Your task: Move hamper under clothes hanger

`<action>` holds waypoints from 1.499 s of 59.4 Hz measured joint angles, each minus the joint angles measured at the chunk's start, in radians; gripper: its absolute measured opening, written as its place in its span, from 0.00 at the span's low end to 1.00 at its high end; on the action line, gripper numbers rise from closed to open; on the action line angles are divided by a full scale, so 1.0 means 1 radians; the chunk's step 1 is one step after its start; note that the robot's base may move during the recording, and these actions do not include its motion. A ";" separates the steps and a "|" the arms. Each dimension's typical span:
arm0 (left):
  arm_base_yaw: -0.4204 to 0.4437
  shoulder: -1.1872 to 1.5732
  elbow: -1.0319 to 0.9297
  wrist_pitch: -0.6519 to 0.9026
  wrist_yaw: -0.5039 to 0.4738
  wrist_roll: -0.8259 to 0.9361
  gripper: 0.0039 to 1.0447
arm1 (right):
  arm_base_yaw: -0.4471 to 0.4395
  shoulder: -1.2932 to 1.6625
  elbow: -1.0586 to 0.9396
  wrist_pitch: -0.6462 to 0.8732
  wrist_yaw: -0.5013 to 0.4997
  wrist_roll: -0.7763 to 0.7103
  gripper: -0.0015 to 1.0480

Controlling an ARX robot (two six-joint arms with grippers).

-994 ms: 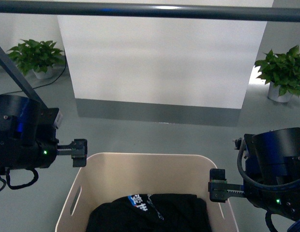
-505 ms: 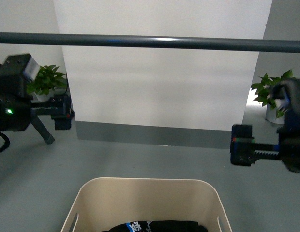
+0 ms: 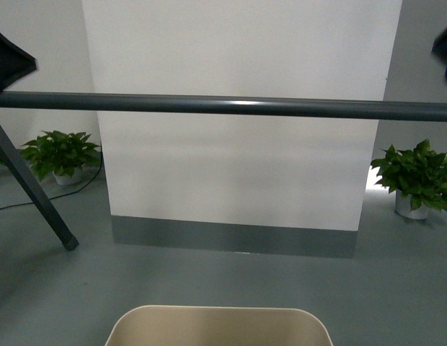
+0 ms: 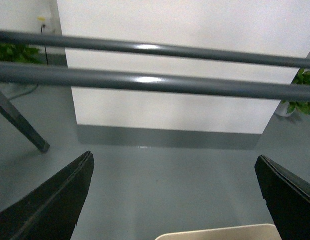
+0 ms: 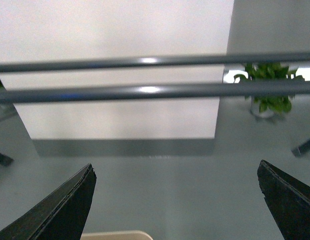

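Observation:
The beige hamper (image 3: 218, 324) stands on the floor at the bottom middle of the front view; only its far rim shows. Its rim also shows in the left wrist view (image 4: 215, 233) and the right wrist view (image 5: 117, 234). The clothes hanger's dark grey bar (image 3: 223, 105) runs across above it, with one splayed leg (image 3: 32, 191) at the left. The bar appears in both wrist views (image 4: 155, 83) (image 5: 155, 92). My left gripper (image 4: 175, 172) and right gripper (image 5: 176, 177) are open and empty, raised above the hamper. In the front view only dark corners of the arms show.
A white wall panel (image 3: 238, 166) with a grey base strip stands behind the rack. Potted plants sit on the floor at the left (image 3: 59, 155) and right (image 3: 417, 180). A cable runs along the floor by the left plant. Grey floor surrounds the hamper.
The view has tilted up: the bar has dropped in the picture and the hamper has sunk to the bottom edge. Both arms have risen out to the top corners.

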 joint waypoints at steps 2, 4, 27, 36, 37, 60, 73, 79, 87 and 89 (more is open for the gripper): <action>-0.017 -0.077 -0.031 -0.046 -0.077 0.006 0.86 | 0.040 -0.059 -0.005 0.005 0.032 -0.011 0.92; -0.027 -0.159 -0.081 -0.079 -0.122 0.010 0.79 | 0.060 -0.092 -0.007 0.007 0.040 -0.016 0.92; -0.038 -0.408 -0.429 0.018 -0.145 0.021 0.22 | -0.045 -0.283 -0.248 -0.049 -0.081 -0.040 0.46; -0.039 -0.472 -0.498 0.038 -0.145 0.023 0.02 | -0.102 -0.365 -0.343 -0.022 -0.139 -0.041 0.24; -0.039 -0.484 -0.512 0.040 -0.145 0.024 0.02 | -0.106 -0.370 -0.350 -0.021 -0.143 -0.041 0.23; -0.039 -0.652 -0.660 0.023 -0.145 0.025 0.03 | -0.214 -0.534 -0.522 -0.015 -0.246 -0.044 0.02; -0.039 -0.737 -0.703 -0.021 -0.146 0.026 0.03 | -0.319 -0.611 -0.572 -0.042 -0.351 -0.044 0.02; -0.039 -0.792 -0.723 -0.055 -0.145 0.026 0.03 | -0.327 -0.660 -0.597 -0.065 -0.356 -0.044 0.02; -0.039 -0.858 -0.744 -0.101 -0.146 0.027 0.03 | -0.328 -0.711 -0.616 -0.096 -0.356 -0.044 0.02; -0.039 -0.875 -0.747 -0.114 -0.146 0.027 0.03 | -0.328 -0.725 -0.621 -0.105 -0.356 -0.044 0.02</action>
